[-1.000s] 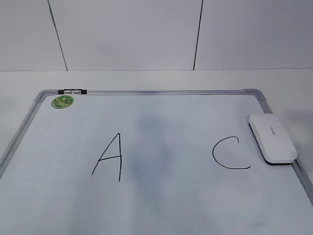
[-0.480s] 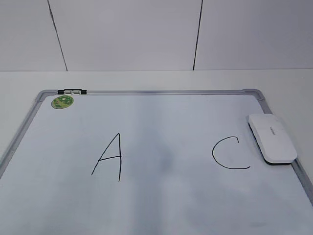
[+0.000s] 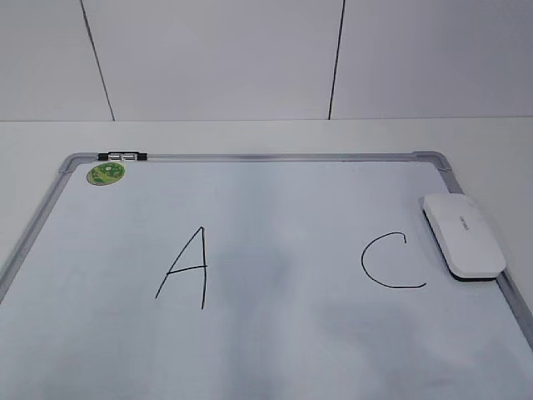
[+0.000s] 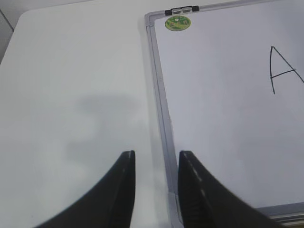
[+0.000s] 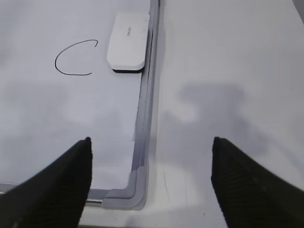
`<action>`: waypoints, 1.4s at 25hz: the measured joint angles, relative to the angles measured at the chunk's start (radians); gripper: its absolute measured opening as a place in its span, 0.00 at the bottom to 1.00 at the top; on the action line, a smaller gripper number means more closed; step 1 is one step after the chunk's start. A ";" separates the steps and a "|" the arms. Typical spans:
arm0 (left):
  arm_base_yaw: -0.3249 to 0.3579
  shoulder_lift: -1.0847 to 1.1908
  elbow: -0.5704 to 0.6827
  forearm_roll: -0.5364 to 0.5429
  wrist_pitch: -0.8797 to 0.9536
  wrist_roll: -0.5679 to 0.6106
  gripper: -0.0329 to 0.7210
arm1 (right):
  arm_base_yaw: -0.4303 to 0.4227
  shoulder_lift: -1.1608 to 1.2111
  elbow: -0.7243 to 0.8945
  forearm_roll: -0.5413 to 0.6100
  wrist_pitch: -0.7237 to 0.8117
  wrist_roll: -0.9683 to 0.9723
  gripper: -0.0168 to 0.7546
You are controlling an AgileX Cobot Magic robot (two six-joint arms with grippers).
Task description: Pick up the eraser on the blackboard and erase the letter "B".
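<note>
My right pincer (image 5: pixel 151 142) hangs spread wide above the near right corner of the blackboard (image 3: pixel 250 157), holding nothing. My left pincer (image 4: pixel 156 159) hovers over the board's left frame rail, its two fingers parted by a narrow gap, empty too. The eraser (image 3: pixel 463 234) lies on the board against the right rail, just beside the letter "C" (image 3: pixel 389 261). The letter "A" (image 3: pixel 186 267) stands further left, bare board between them.
</note>
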 joint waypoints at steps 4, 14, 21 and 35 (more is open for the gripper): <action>0.000 -0.002 0.013 0.003 0.002 0.002 0.35 | 0.000 0.000 0.027 0.002 -0.055 -0.010 0.78; 0.000 -0.002 0.013 0.000 0.002 0.002 0.36 | 0.000 0.000 0.031 0.018 -0.062 -0.036 0.78; 0.011 -0.002 0.013 -0.007 0.002 0.004 0.36 | 0.000 0.000 0.031 0.030 -0.062 -0.036 0.78; 0.011 -0.061 0.013 -0.010 0.002 0.004 0.36 | 0.000 0.000 0.031 0.034 -0.063 -0.036 0.78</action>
